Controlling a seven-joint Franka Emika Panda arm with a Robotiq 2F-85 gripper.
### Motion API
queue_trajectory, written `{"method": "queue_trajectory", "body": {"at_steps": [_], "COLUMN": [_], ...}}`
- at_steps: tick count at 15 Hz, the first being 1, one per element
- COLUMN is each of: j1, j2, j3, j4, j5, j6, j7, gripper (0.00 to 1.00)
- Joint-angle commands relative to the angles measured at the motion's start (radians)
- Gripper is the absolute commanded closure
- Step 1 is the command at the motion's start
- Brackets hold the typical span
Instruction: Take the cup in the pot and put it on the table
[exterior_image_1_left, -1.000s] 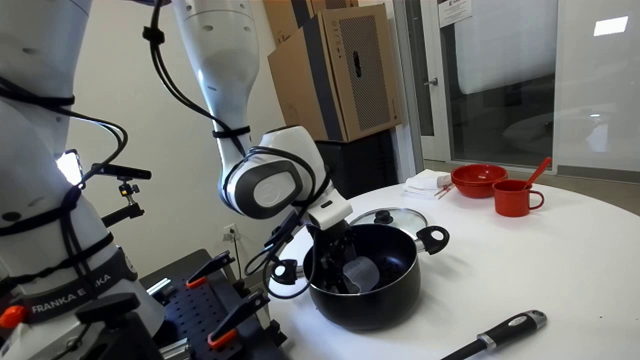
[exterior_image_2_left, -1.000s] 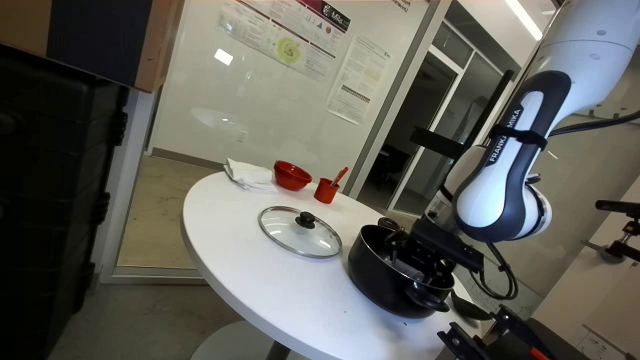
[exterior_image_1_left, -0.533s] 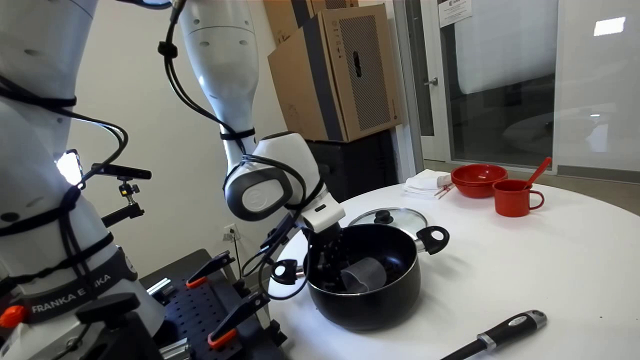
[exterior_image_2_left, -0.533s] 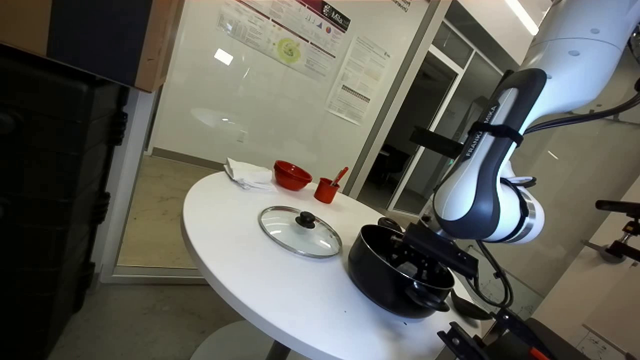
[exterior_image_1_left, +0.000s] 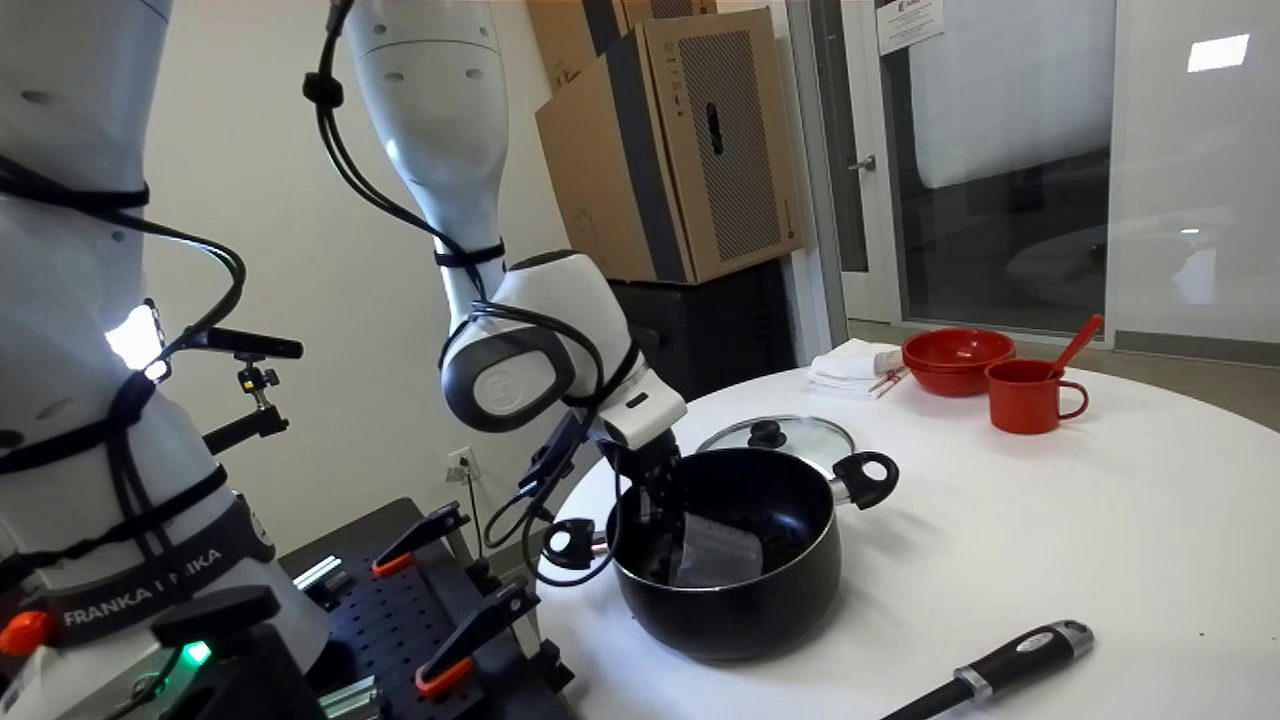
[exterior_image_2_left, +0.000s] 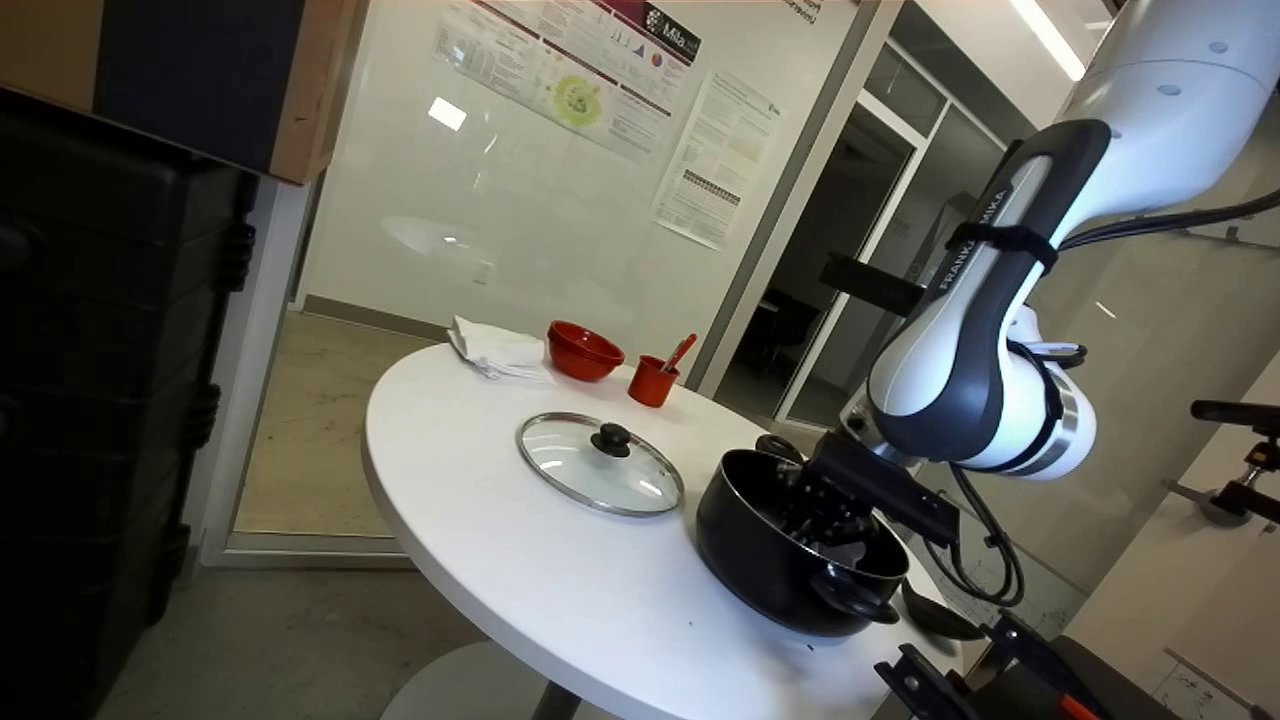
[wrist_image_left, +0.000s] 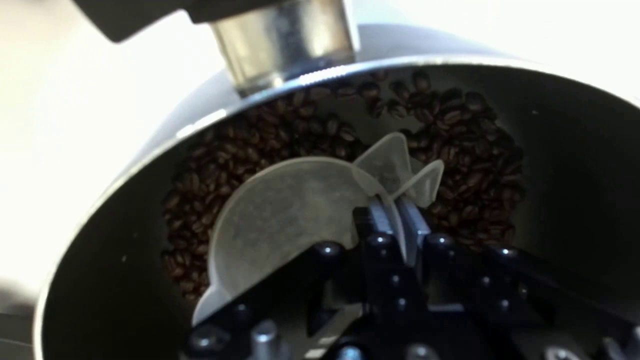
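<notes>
The cup (exterior_image_1_left: 720, 553), pale and translucent, sits low inside the black pot (exterior_image_1_left: 740, 625) in an exterior view. From the wrist view I look into the mouth of the cup (wrist_image_left: 285, 215), and a clear, angular piece sticks out beside its rim. My gripper (wrist_image_left: 397, 220) is shut on the cup's wall, one finger inside the mouth and one outside. Whether the cup touches the pot's bottom I cannot tell. In an exterior view the gripper (exterior_image_2_left: 820, 515) reaches down into the pot and hides most of the cup. The pot stands on the white round table (exterior_image_1_left: 1100, 520).
Coffee beans (wrist_image_left: 470, 170) cover much of the pot's bottom. The pot's rim (wrist_image_left: 450, 60) and loop handles (exterior_image_1_left: 868, 480) surround the hand. A glass lid (exterior_image_2_left: 600, 465), red bowls (exterior_image_2_left: 583, 352), a red cup (exterior_image_2_left: 653, 382), napkins (exterior_image_2_left: 500, 350) and a black-handled utensil (exterior_image_1_left: 1030, 655) are on the table.
The gripper has gone from open to shut on the cup's wall. In the pot the cup has turned, and the hand has shifted slightly toward the robot's base.
</notes>
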Motion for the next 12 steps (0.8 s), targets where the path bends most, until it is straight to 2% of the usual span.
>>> {"method": "queue_trajectory", "body": {"at_steps": [1, 4, 5, 7, 10, 12], "j1": [-0.068, -0.11, -0.112, -0.136, -0.213, -0.283], "j2": [-0.111, -0.194, -0.131, -0.166, -0.215, -0.32], "j3": [0.064, 0.101, 0.102, 0.124, 0.192, 0.257], "j4": [-0.102, -0.181, -0.105, -0.111, -0.09, -0.142], "j5": [0.001, -0.014, -0.017, -0.023, -0.06, -0.104], "j6": [-0.002, -0.002, -0.013, -0.013, -0.028, -0.064], "j7": [-0.078, -0.114, -0.125, -0.124, -0.097, -0.072], "gripper": [0.99, 0.99, 0.99, 0.99, 0.99, 0.99]}}
